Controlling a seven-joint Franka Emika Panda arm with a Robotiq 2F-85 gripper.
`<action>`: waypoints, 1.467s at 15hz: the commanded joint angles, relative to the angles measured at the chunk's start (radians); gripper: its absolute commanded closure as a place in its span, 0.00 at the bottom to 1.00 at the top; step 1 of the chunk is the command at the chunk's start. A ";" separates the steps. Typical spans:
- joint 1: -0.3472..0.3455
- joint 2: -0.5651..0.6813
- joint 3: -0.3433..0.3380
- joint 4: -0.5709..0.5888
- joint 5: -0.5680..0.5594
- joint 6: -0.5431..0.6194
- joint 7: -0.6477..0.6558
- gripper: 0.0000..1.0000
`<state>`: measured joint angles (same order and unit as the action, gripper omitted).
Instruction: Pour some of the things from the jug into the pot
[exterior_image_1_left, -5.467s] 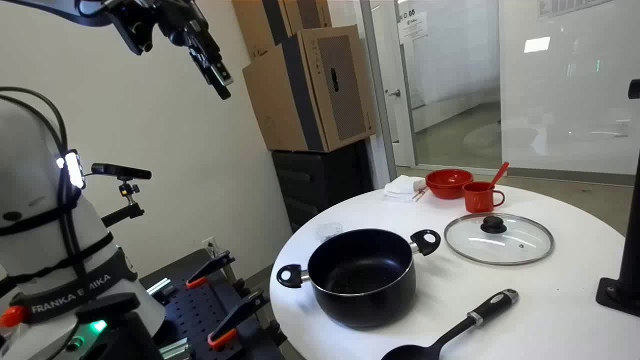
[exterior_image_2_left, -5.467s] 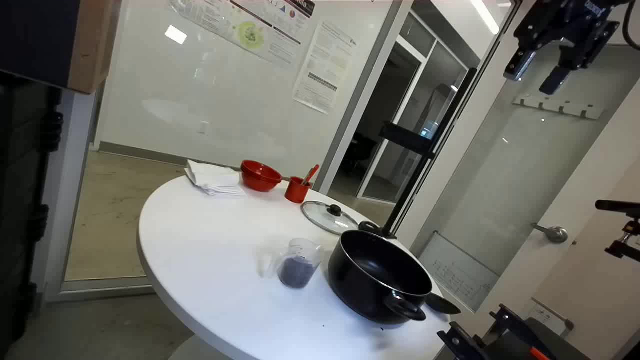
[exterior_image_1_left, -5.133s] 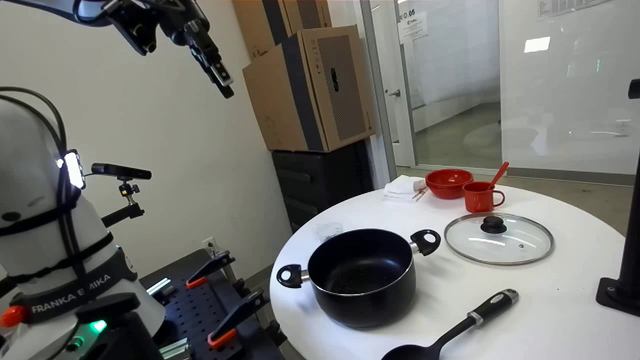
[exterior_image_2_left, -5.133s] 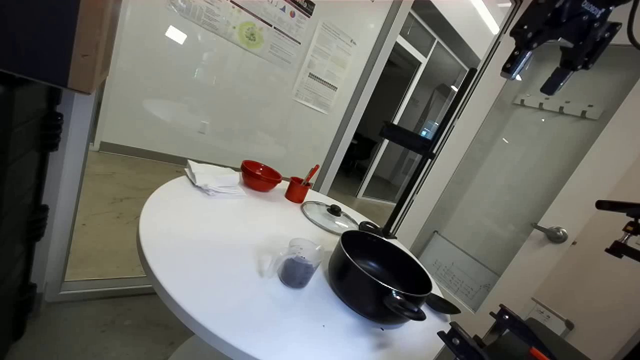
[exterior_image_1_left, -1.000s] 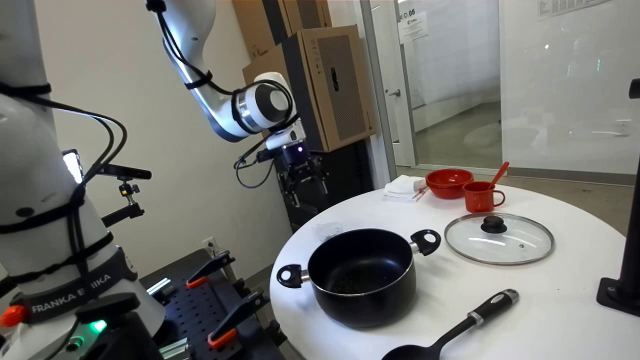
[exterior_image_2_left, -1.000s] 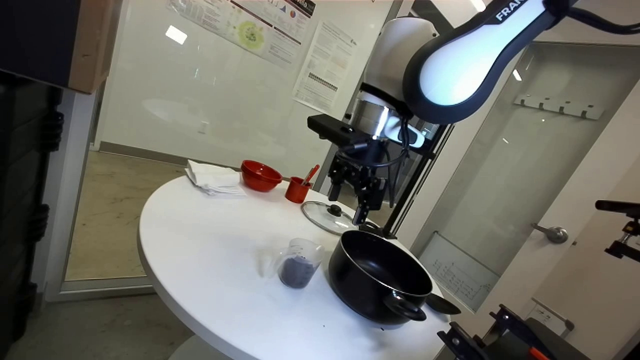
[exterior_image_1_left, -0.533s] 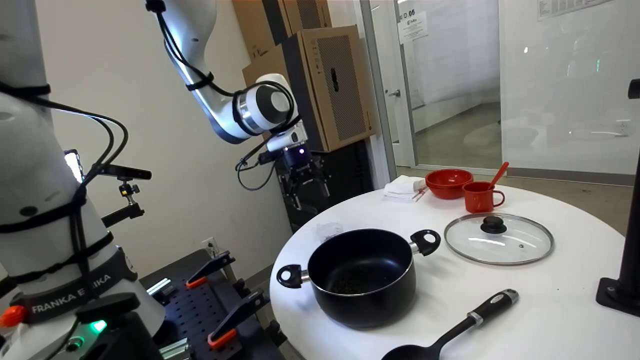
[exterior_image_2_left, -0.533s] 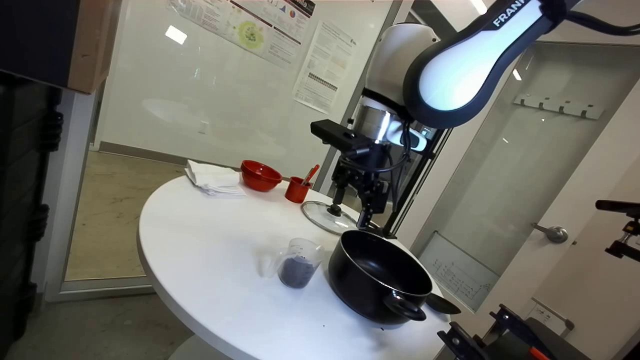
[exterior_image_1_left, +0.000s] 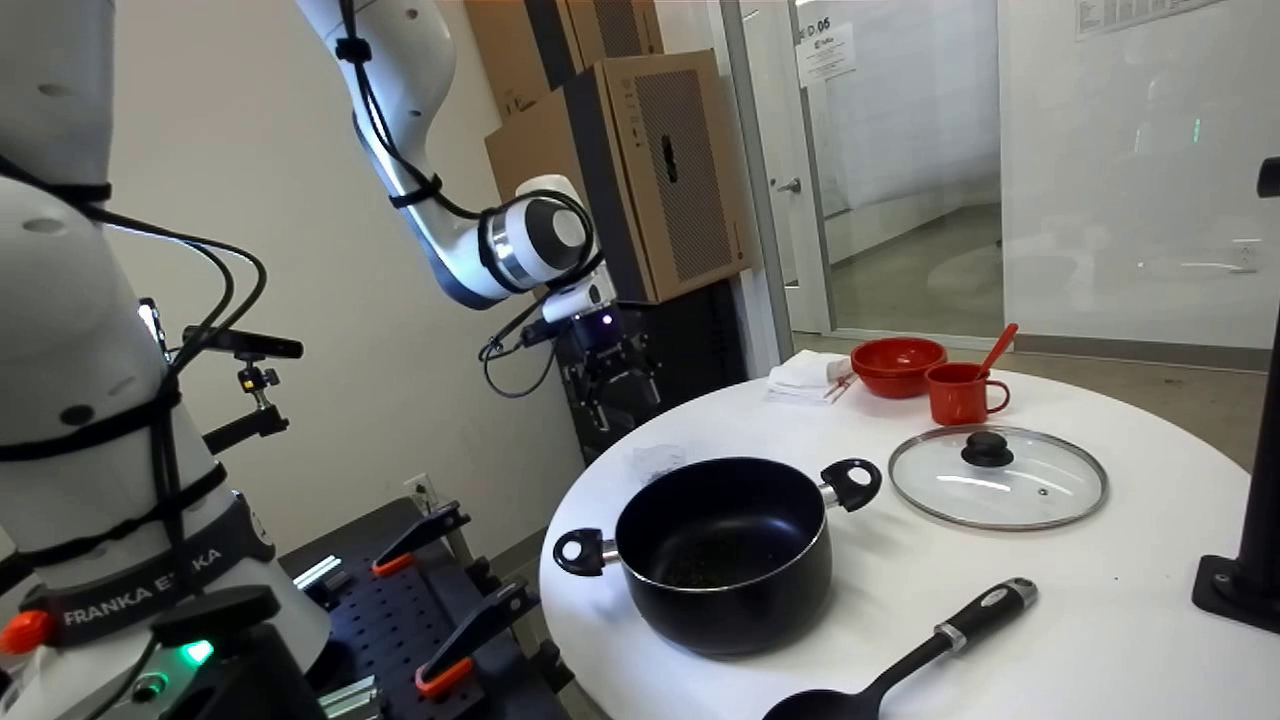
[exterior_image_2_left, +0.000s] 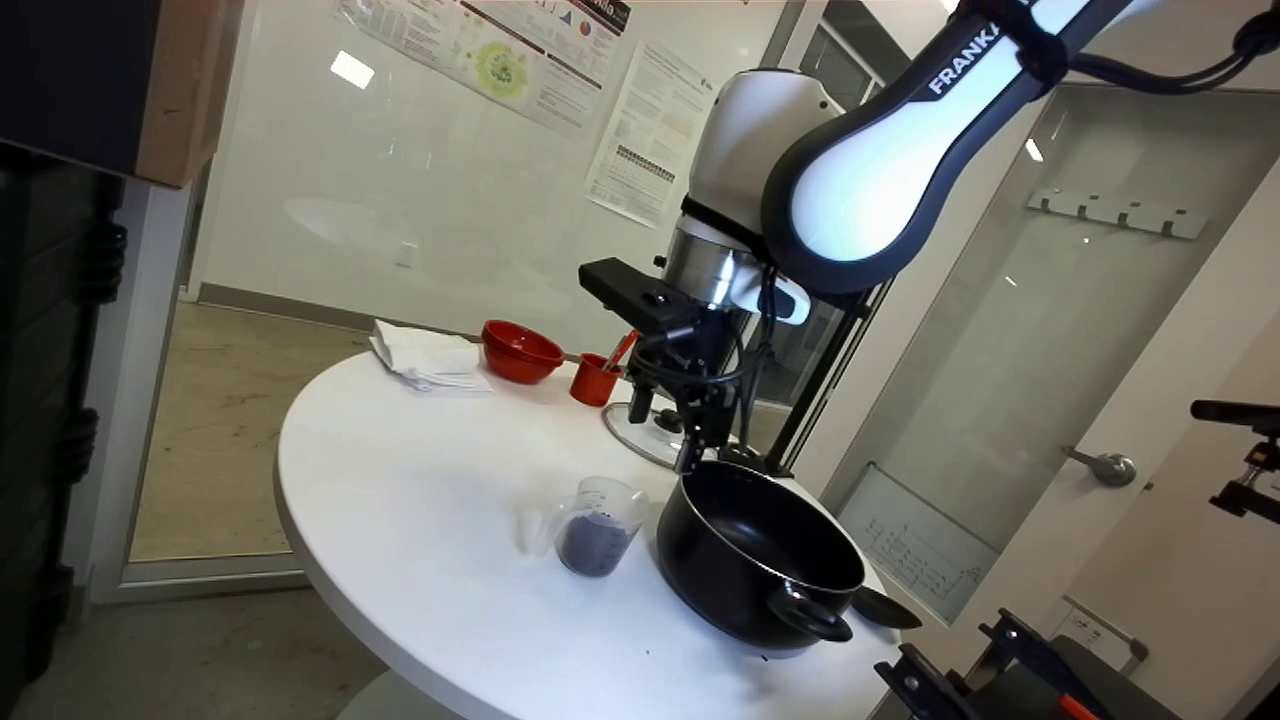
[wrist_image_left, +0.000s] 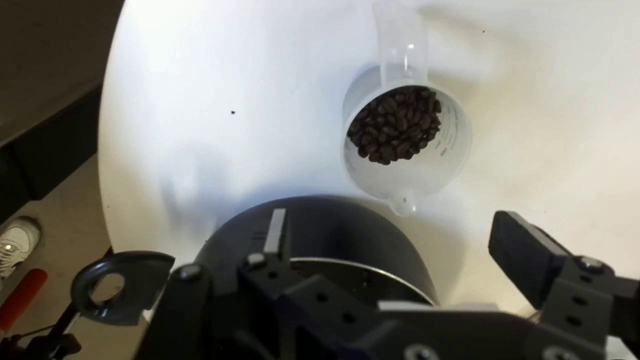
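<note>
The jug (exterior_image_2_left: 600, 525), see-through and pale, stands upright on the table beside the pot. In the wrist view the jug (wrist_image_left: 422, 172) holds dark brown beans (wrist_image_left: 395, 125), its handle pointing away from the pot. In an exterior view the jug (exterior_image_1_left: 658, 460) shows only partly behind the pot. The black pot (exterior_image_1_left: 725, 605) also shows in the other views (exterior_image_2_left: 725, 590) (wrist_image_left: 325, 225); faint specks on its floor are too unclear to name. My gripper (exterior_image_2_left: 665, 435) is open and empty, pointing down above the table. Its fingers are spread wide in the wrist view (wrist_image_left: 393, 232), apart from the jug.
A glass lid (exterior_image_1_left: 940, 490), red cup (exterior_image_1_left: 958, 395), red bowls (exterior_image_1_left: 898, 365) and white cloths (exterior_image_1_left: 800, 372) lie on the round white table (exterior_image_1_left: 1120, 600). A black ladle (exterior_image_1_left: 900, 665) lies near the pot. A black post (exterior_image_1_left: 1250, 480) stands at the table's side.
Since the oldest frames my arm has come from high up to over the table. In the last second the gripper has moved lower and closer to the jug. The jug and pot have not moved.
</note>
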<state>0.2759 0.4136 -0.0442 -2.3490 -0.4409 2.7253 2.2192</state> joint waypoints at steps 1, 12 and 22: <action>0.107 0.105 -0.075 0.100 -0.034 0.059 0.052 0.00; 0.266 0.332 -0.176 0.264 0.013 0.039 0.056 0.00; 0.289 0.363 -0.166 0.297 0.051 0.027 0.034 0.26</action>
<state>0.5484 0.7660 -0.2078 -2.0711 -0.4247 2.7625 2.2604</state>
